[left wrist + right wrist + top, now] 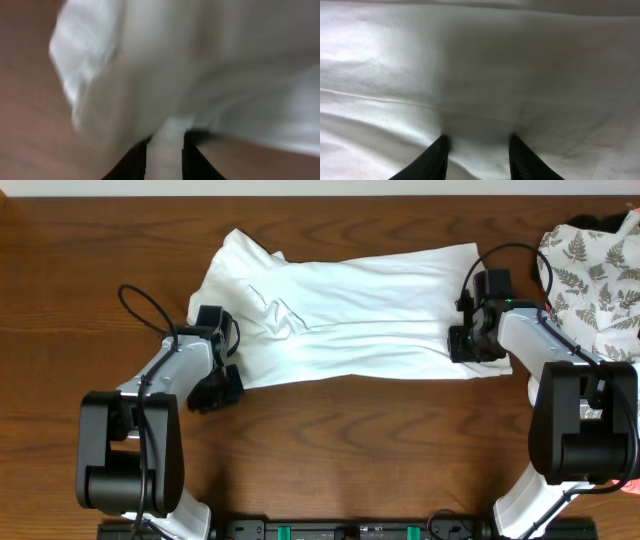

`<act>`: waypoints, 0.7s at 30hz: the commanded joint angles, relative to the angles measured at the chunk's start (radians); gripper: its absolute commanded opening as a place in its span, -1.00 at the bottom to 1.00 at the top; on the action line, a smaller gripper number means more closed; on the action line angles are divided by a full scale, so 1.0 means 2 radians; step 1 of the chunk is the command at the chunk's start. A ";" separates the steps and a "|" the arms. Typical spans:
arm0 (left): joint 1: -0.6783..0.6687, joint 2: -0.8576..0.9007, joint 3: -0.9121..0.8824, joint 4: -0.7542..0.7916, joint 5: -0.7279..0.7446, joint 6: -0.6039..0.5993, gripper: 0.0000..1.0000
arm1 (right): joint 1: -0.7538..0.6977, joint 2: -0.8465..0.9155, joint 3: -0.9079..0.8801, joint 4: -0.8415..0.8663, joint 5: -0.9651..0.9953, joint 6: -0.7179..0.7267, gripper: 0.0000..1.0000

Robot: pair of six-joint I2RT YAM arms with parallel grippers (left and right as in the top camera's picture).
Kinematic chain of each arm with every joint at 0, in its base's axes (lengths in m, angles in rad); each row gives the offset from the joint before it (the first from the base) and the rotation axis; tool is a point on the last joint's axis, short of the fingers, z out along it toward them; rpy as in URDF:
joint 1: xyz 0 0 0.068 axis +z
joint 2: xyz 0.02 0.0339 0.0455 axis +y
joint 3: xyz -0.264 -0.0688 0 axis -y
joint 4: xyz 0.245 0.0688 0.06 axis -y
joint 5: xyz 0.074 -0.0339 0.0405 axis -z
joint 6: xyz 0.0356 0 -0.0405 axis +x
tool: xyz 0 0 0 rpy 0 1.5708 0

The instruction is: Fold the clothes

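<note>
White T-shirt (350, 310) spread crosswise on the wooden counter (350, 440), rumpled, with sharp creases toward its left end and a sleeve sticking up at the far left corner.

Left hand (225, 377) at the T-shirt's lower left edge. In the blurred wrist view, still part open around a narrow fold of the white cloth, with black fingers (131, 165) close on either side of that fold and more of the T-shirt bunched above.

Right hand (468, 340) on the T-shirt's right edge, low over the cloth. From its own wrist camera, fingers (432, 160) standing apart with white cloth filling the gap between them. Cannot tell whether that cloth is gripped or merely lying beneath.

Fern-printed cloth (600, 270) heaped beyond the T-shirt's right end, not touching the T-shirt.
</note>
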 commanded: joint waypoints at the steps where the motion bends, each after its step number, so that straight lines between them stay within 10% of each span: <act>1: 0.002 0.016 -0.020 -0.015 -0.013 -0.001 -0.49 | 0.002 0.022 -0.021 -0.025 -0.003 0.017 -0.19; 7: 0.002 0.006 -0.016 -0.029 -0.013 -0.001 -0.87 | 0.002 0.022 -0.021 -0.037 -0.002 0.017 -0.19; 21: 0.002 -0.119 0.018 0.058 -0.013 -0.003 -0.88 | 0.002 0.022 -0.021 -0.009 -0.002 0.017 -0.12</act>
